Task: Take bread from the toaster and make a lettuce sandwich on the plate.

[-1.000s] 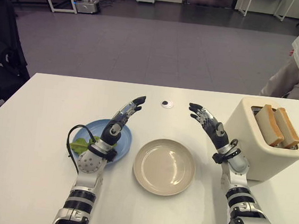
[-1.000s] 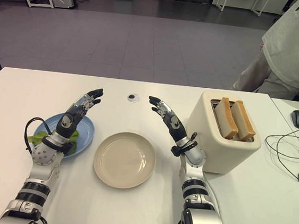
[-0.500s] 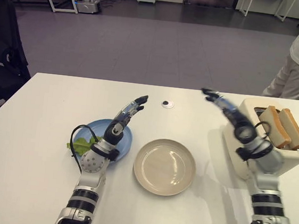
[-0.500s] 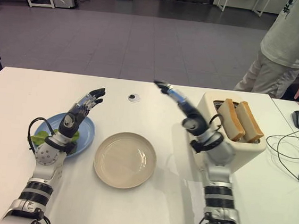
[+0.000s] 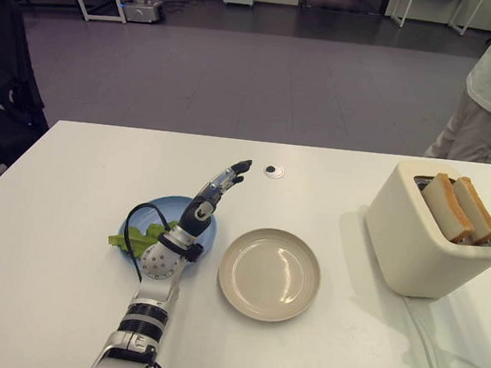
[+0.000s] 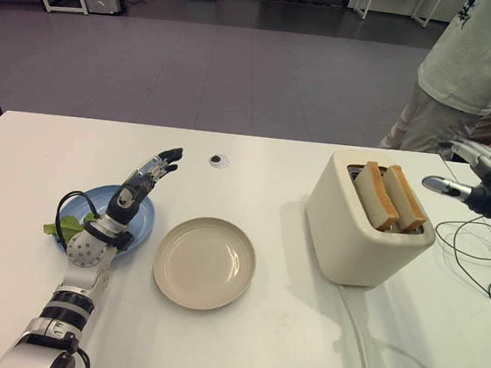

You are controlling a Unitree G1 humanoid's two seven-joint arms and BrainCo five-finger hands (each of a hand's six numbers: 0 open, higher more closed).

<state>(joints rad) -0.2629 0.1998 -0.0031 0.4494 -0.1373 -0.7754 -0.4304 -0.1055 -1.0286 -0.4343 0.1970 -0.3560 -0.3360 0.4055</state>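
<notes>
White rectangular table (image 5: 46, 242), robot's-eye view. At the robot's right stands the cream, round-cornered plastic toaster (image 5: 406, 245), its cord trailing off toward the table's near edge. The round beige ceramic plate (image 5: 269, 274) sits bare at centre, w/ the round pale-blue plate (image 6: 143, 224) just beside it on the left.

The left hand (image 5: 209, 198) hovers over the blue plate's right half, fingers stretched out and loose, holding nothing. The right hand (image 6: 482, 187) hangs at the far right, beside and a little above the toaster's far end. Its fingers are spread, one tip pointing at the slots, and it grasps nothing.

Two tan-crusted white bread slices (image 5: 458, 208) stand upright side by side in the slots, tops well proud of the toaster. The crumpled green lettuce leaf (image 5: 134, 238) lies on the blue plate's left edge, partly overhanging it. A small white disc w/ a black centre (image 5: 272, 169) sits behind the plates.

Judgement: step one, pulling bread, not yet begun.

Risks:
- Slices stand close together, so a grab at one may drag or tip the other.
- A sideways approach from outside could shove the light toaster or snag its cord.
- A hard pinch may crush or tear soft bread.
- A leaning slice may jam in its slot on the lift, hoisting the toaster w/ it.
</notes>
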